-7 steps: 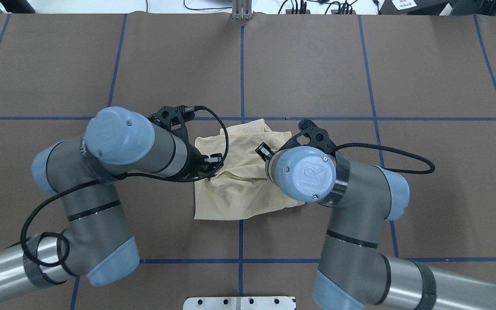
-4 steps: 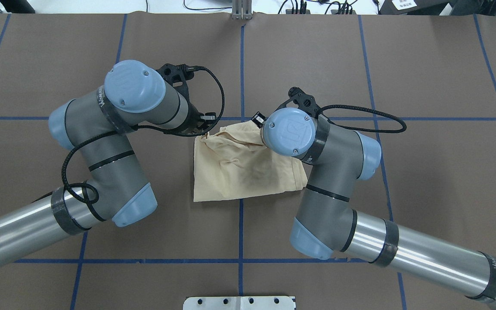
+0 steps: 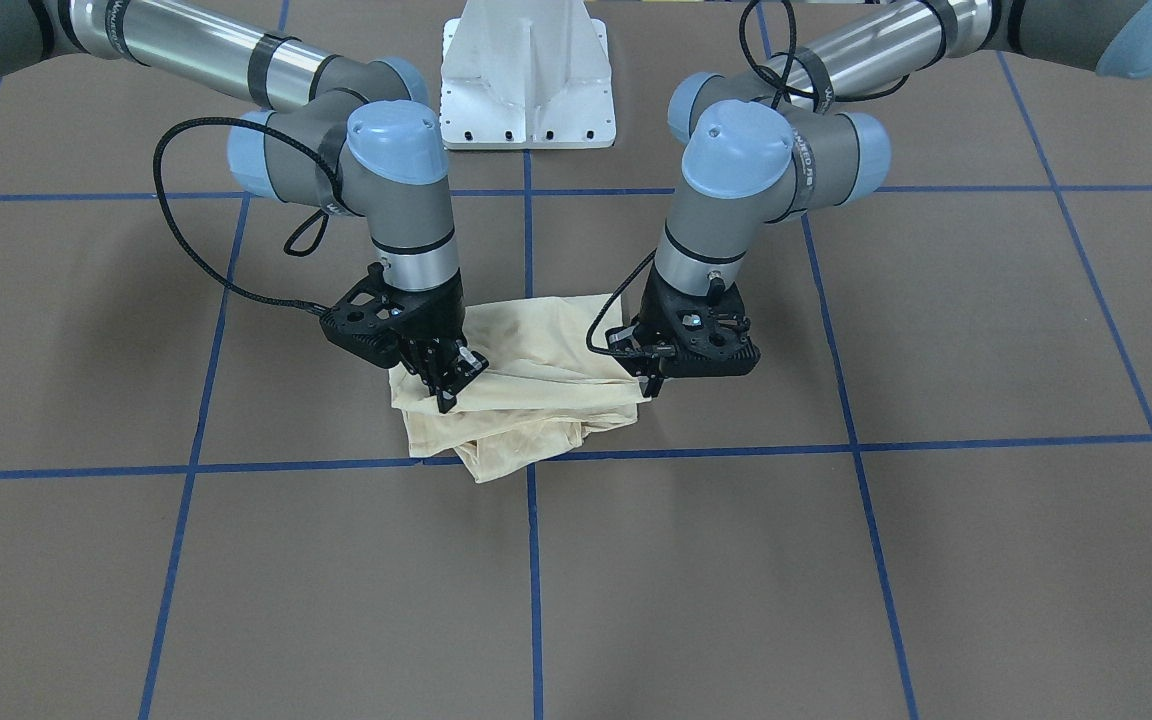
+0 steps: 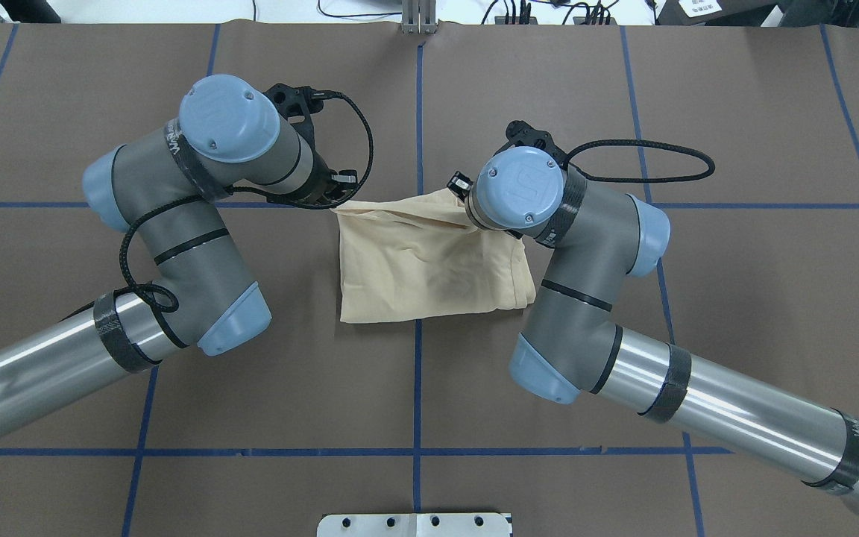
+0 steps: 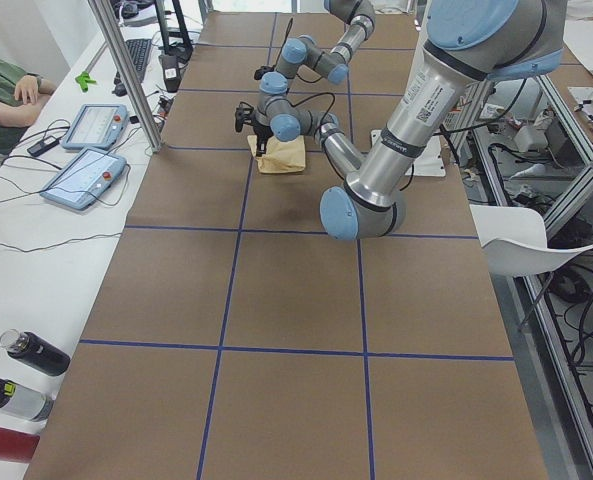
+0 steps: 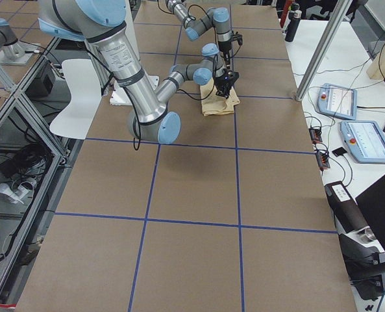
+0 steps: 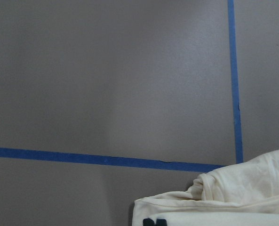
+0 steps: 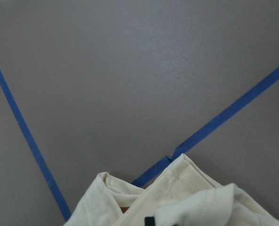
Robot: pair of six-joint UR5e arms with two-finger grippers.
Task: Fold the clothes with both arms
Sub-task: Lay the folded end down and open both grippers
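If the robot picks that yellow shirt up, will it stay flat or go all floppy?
Probably floppy: the shirt lies in soft wrinkles. Likely thin and light. Pushed, it would probably crumple, as its far edge is bunched.

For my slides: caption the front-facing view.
Mid-fold, left gripper and right gripper pinch the folded cream T-shirt on the table.
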